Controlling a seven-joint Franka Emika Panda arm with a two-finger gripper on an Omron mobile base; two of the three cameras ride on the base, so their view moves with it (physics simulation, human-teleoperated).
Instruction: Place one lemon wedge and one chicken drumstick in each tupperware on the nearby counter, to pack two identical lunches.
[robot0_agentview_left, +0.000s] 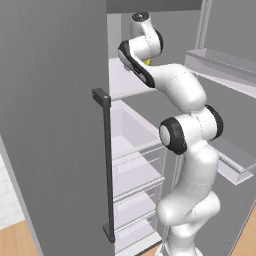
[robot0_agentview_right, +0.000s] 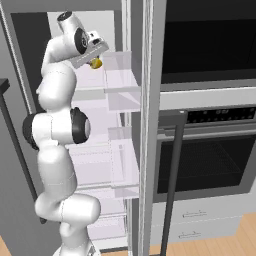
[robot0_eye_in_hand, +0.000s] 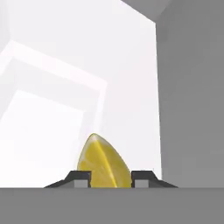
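1 lemon wedge (robot0_eye_in_hand: 104, 162), 2 fridge door handles (robot0_agentview_left: 105, 165), 1 oven (robot0_agentview_right: 210, 155), 2 drawers (robot0_agentview_right: 192, 224).

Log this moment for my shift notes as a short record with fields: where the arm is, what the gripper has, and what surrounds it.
setting: open fridge with pale shelves, beside a built-in oven
arm: reaching up into the upper fridge compartment
gripper: shut on the lemon wedge
lemon wedge: yellow, between the fingertips, pointed end away from the hand; also seen at the hand in the right base view
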